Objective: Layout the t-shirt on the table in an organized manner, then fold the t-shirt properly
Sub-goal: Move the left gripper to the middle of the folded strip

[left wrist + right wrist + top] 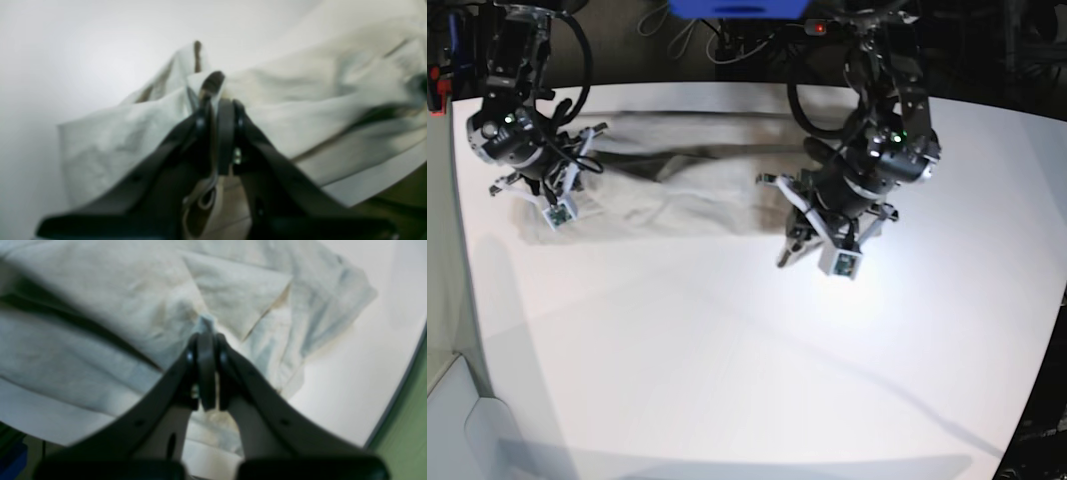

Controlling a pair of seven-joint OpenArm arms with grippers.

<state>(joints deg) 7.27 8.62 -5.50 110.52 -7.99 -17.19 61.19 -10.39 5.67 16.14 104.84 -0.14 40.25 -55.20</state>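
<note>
— What have the jaws got?

— Both sets are clenched on cloth; the left gripper (217, 100) pinches a fold with a dark-edged seam poking out above it, and the right gripper (206, 340) nips a small tuft of fabric.

— And the t-shirt (677, 175) itself?

— Strung out in a rumpled band along the far side of the table (727, 350), between the two arms; creased, doubled over on itself, nowhere near flat.

— So no folding yet?

— There is; I'd say it's the folding step; next they'd need to bring the left gripper's end in toward the right gripper and lower it smooth, keeping it off the table's edge.
</note>
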